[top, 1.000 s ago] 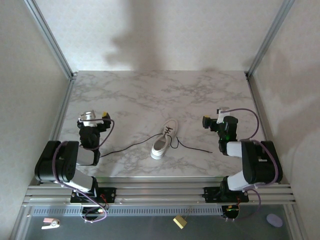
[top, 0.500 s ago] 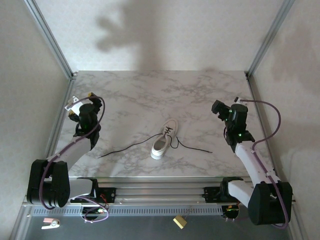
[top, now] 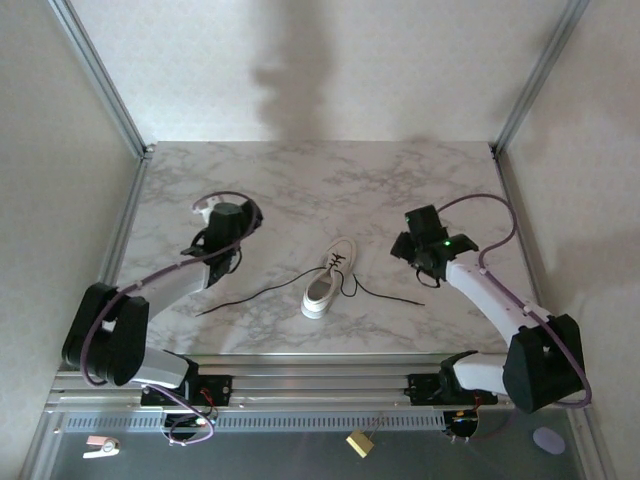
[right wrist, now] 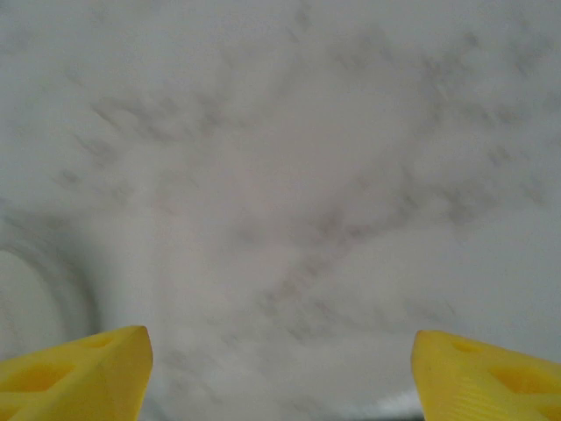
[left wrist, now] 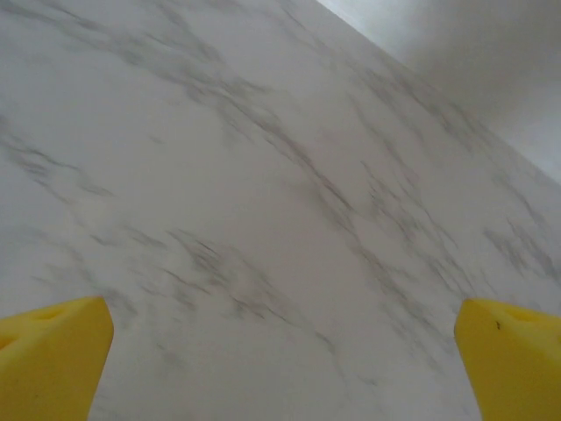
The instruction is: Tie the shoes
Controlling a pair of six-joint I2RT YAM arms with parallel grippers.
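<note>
Surface: grey-veined white marble table (top: pixel 300 180). Centre: small white low-top sneaker (top: pixel 328 280); thin black laces (top: pixel 250 297) trail toward 8 and 4 o'clock, untied. At 9, left gripper (left wrist: pixel 280 368); at 3, right gripper (right wrist: pixel 280 377); both agape, empty. Step, judged: approach. Next calls for pinching lace ends.

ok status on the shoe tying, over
Left gripper open, right gripper open, both empty. Sneaker between them, black laces untied, trailing flat to each side. Nothing blocking the laces.
</note>
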